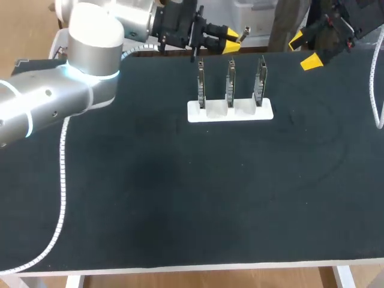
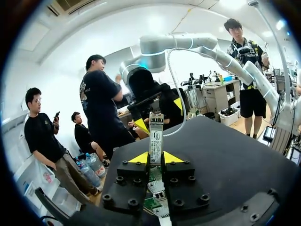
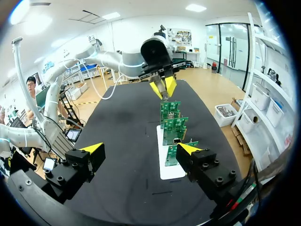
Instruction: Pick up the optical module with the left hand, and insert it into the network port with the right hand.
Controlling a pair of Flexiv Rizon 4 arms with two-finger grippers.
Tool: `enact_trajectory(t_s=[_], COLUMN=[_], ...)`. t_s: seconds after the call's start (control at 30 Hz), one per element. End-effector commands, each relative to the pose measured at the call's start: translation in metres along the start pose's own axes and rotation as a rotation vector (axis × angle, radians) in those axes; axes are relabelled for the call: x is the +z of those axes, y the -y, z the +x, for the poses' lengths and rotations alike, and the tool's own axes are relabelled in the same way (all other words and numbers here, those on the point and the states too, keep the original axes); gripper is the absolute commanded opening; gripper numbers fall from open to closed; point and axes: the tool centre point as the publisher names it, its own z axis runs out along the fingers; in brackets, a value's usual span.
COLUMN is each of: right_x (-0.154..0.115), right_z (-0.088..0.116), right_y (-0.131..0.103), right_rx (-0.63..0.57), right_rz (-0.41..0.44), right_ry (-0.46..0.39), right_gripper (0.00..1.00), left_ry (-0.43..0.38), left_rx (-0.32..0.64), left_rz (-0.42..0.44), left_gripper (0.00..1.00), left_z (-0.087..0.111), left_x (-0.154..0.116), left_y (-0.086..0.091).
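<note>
At the table's twelve o'clock edge, my left gripper (image 2: pixel 155 158) pinches the optical module (image 2: pixel 155 135), pickup done; my right gripper (image 3: pixel 141 149), at one o'clock, gapes empty, handover and insertion into the boards (image 1: pixel 231 84) remaining

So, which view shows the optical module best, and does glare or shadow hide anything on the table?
Left wrist view: the optical module, clamped in the left gripper, is evenly lit, clearest here. Head view: the dark table shows hardly any shadow; the white holder stands out. Right wrist view: glare only overhead, none on the green boards; module too small to tell.
</note>
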Motion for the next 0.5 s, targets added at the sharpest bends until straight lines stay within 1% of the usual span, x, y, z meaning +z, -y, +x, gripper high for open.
enact_trajectory(t_s=[0.03, 0.17, 0.23, 0.37, 0.5], right_x=[0.000, 0.000, 0.000, 0.000, 0.000], right_z=[0.000, 0.000, 0.000, 0.000, 0.000], right_y=[-0.001, -0.001, -0.001, -0.001, -0.001], right_rx=[-0.001, -0.001, -0.001, -0.001, -0.001], right_rz=[0.001, 0.001, 0.001, 0.001, 0.001], right_ry=[0.000, 0.000, 0.000, 0.000, 0.000], right_gripper=[1.00, 1.00, 1.00, 1.00, 1.00], left_ry=[-0.018, -0.015, -0.005, 0.045, 0.064], left_rx=[-0.003, -0.017, -0.025, -0.030, -0.029], left_rz=[-0.006, -0.009, 0.001, 0.028, 0.038], left_gripper=[0.00, 0.00, 0.00, 0.00, 0.00], left_z=[-0.007, -0.009, -0.008, -0.004, -0.003], left_x=[-0.003, 0.000, 0.007, 0.027, 0.037], left_y=[0.003, 0.006, 0.008, 0.010, 0.009])
